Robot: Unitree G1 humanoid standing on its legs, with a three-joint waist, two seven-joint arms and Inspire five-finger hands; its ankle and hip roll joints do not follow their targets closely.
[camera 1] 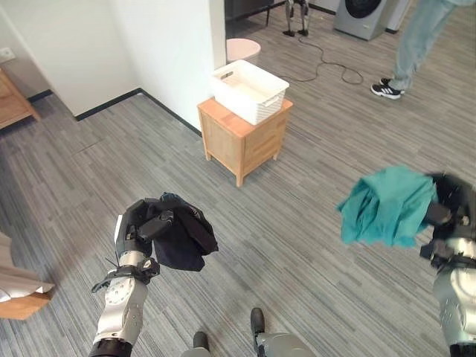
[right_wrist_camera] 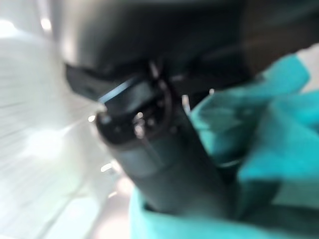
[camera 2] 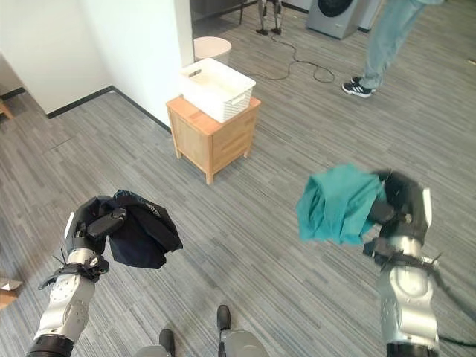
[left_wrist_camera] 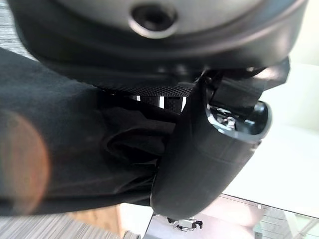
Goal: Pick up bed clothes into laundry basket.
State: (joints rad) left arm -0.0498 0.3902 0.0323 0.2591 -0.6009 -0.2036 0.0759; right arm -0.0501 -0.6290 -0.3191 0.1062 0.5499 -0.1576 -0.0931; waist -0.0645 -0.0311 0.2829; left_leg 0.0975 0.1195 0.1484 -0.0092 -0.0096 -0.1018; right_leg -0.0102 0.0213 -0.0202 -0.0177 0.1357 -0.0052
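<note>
Left hand (camera 1: 137,223) clenched round dark garment (camera 1: 181,234), bunch hanging clear of floor
Right hand (camera 2: 401,204) gripping teal garment (camera 2: 338,202), likewise held aloft
Both loads raised, apparently for carrying without dragging
White laundry basket (camera 1: 249,89) on wooden cabinet (camera 1: 245,137), well ahead; looks empty
Person's legs (camera 1: 413,44) beyond cabinet; judged possible obstruction near route

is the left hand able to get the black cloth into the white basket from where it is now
Probably not yet. The left hand holds the black cloth low and near the robot, while the basket sits on the wooden stand well ahead across bare floor. Nothing blocks the way; the robot looks too far off.
</note>
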